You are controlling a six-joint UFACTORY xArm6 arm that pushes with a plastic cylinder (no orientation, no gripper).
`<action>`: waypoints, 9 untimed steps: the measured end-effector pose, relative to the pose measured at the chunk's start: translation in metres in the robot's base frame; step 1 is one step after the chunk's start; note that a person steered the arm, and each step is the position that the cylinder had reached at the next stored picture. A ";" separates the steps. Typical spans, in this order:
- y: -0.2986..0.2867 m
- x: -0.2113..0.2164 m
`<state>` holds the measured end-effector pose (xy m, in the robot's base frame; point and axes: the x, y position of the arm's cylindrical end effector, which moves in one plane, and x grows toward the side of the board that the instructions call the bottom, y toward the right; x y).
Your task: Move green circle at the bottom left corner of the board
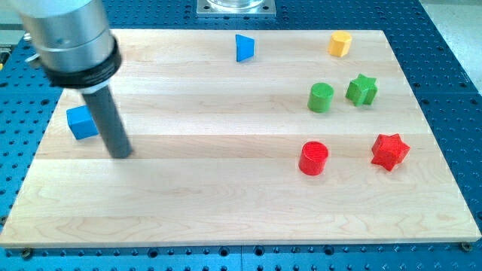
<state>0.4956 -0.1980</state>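
Note:
The green circle (321, 98) stands on the wooden board (226, 203) at the view's right, upper half, just left of a green star (362, 89). My tip (120, 154) rests on the board at the view's left, far from the green circle. It sits just right of and below a blue cube (81, 122), close to it; I cannot tell if they touch.
A blue triangle (244, 47) lies near the board's top edge at the middle. A yellow hexagon-like block (340, 44) is at the top right. A red circle (314, 158) and a red star (390, 151) lie at the lower right.

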 end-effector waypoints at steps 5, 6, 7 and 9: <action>0.067 -0.033; 0.070 -0.033; 0.167 -0.088; 0.359 -0.171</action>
<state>0.3246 0.1607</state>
